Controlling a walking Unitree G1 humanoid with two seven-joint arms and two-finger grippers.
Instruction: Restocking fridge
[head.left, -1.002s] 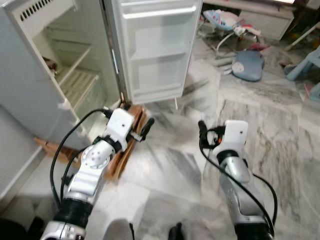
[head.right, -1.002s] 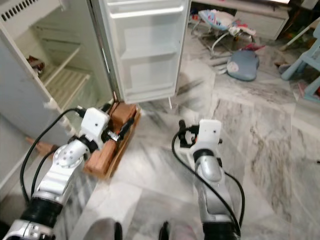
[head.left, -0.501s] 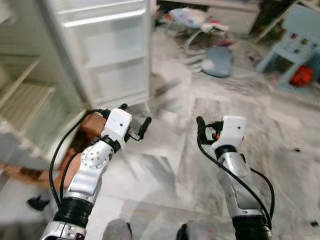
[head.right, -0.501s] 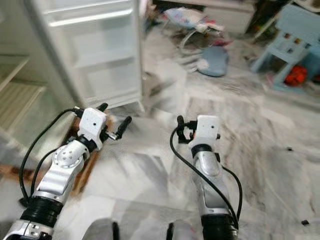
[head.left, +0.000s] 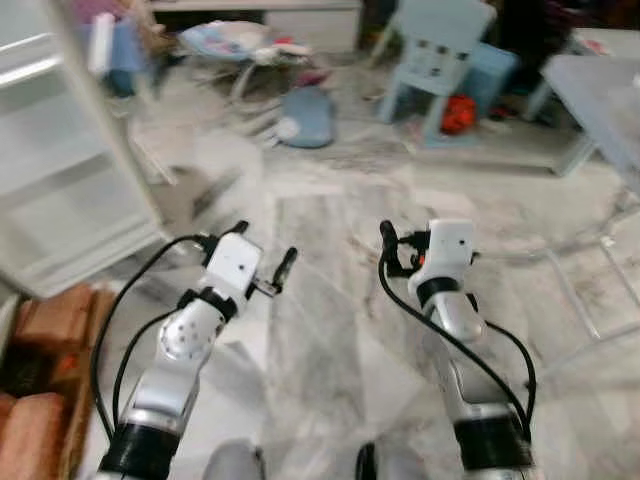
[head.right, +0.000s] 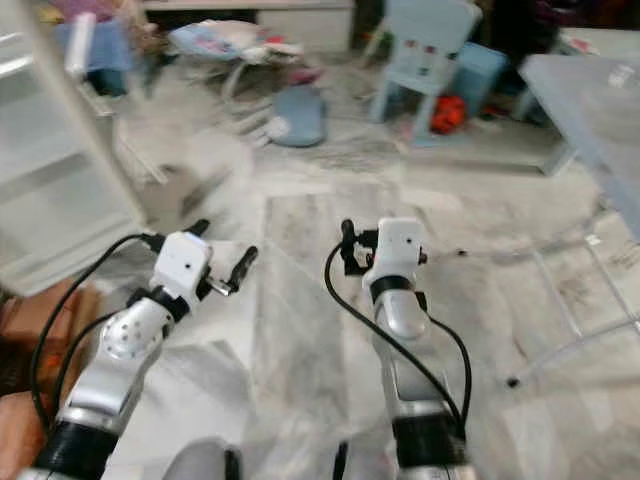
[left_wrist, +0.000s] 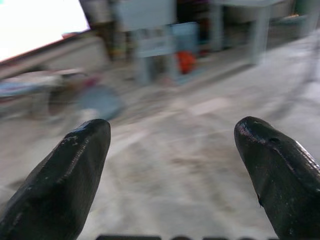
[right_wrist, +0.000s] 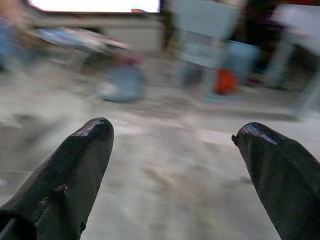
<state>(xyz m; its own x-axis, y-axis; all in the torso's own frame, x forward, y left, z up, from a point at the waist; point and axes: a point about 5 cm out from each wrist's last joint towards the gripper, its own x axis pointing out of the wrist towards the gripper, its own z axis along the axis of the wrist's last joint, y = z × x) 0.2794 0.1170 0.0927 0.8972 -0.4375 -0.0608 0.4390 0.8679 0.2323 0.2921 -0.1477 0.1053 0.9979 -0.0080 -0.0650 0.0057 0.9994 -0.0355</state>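
The white fridge door (head.left: 60, 180) stands at the far left edge of the blurred head views, its shelves bare. My left gripper (head.left: 263, 245) hovers over the marble floor (head.left: 330, 330), open and holding nothing; the left wrist view shows its two black fingertips (left_wrist: 75, 165) wide apart. My right gripper (right_wrist: 172, 165) is held at the same height beside it, also open and holding nothing, with one black finger (head.left: 387, 237) showing beside its white housing.
A brown crate (head.left: 45, 340) lies on the floor at the lower left. Ahead are a baby bouncer (head.left: 235, 42), a blue-grey cushion (head.left: 305, 103), a light-blue child's chair (head.left: 435, 55) and an orange-red thing (head.left: 457, 112). A grey table (head.left: 600, 85) stands at the right.
The whole view has swung to the right, so the fridge and crate have slid to the left edge and the chair and table have come in. Both arms keep their pose.
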